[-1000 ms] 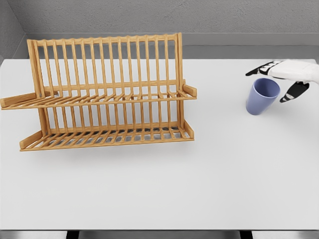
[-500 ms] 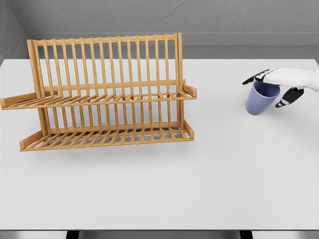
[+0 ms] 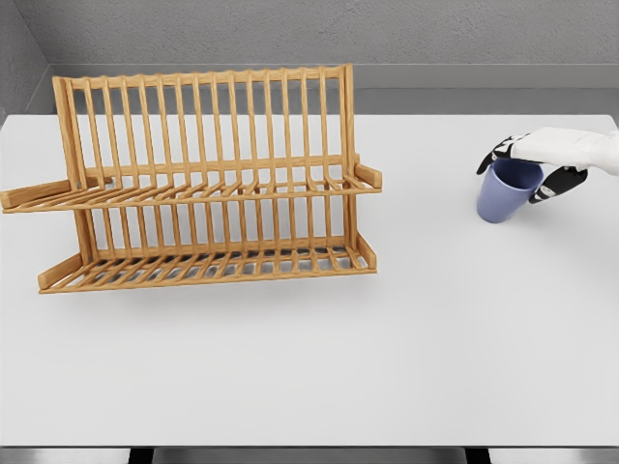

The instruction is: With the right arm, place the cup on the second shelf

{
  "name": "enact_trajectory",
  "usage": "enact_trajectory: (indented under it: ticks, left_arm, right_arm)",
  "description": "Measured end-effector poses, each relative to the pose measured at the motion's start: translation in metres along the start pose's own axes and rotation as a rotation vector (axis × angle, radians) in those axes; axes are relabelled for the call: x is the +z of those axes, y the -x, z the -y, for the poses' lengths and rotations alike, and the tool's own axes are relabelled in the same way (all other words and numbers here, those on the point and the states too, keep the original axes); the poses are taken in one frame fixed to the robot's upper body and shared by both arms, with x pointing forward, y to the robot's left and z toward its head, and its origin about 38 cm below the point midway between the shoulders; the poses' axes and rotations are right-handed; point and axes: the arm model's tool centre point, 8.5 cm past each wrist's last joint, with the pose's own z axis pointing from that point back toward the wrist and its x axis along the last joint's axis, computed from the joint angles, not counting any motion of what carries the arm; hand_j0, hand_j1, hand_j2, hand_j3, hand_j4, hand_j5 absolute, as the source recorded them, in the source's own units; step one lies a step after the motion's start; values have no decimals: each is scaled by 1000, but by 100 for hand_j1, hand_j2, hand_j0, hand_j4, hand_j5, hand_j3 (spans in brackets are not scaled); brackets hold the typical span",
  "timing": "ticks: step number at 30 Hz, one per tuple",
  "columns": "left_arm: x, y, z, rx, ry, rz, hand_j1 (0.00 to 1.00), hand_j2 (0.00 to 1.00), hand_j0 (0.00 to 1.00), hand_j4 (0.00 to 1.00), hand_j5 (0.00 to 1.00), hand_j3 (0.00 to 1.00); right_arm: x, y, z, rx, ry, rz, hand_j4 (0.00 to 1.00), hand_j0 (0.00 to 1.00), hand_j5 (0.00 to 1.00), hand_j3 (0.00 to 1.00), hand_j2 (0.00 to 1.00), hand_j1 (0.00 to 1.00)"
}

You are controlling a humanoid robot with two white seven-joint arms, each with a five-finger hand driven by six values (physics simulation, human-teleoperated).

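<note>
A blue-violet cup [image 3: 503,198] stands on the white table [image 3: 319,348] at the far right, leaning slightly. My right hand [image 3: 515,176] comes in from the right edge and sits over the cup's rim. Its dark fingers [image 3: 495,155] curl over the far left of the rim and the thumb [image 3: 553,186] presses the right side, so the hand is shut on the cup. The wooden two-tier dish rack [image 3: 208,179] stands at the left, well apart from the cup; its upper shelf [image 3: 222,190] holds nothing. My left arm is not in view.
The rack's lower shelf [image 3: 213,263] also holds nothing. Its tall slatted back [image 3: 203,116] rises behind both shelves. A grey wall [image 3: 309,39] runs behind the table.
My right hand has come down and a little leftward onto the cup, and its fingers have curled from spread to closed around the rim. The cup has barely shifted.
</note>
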Motion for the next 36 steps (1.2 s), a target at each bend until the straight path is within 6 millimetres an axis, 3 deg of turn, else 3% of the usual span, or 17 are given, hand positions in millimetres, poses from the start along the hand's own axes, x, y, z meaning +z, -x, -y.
enact_trajectory:
  ticks: [19,36]
  left_arm:
    - [0,0,0,0,0,0,100,100,100,100,100,100]
    - [0,0,0,0,0,0,100,100,100,100,100,100]
  right_arm:
    - [5,-14,31,61,59,32,70,70,70,70,70,70]
    - [21,-50,79,179,178,101,70,70,70,70,70,70]
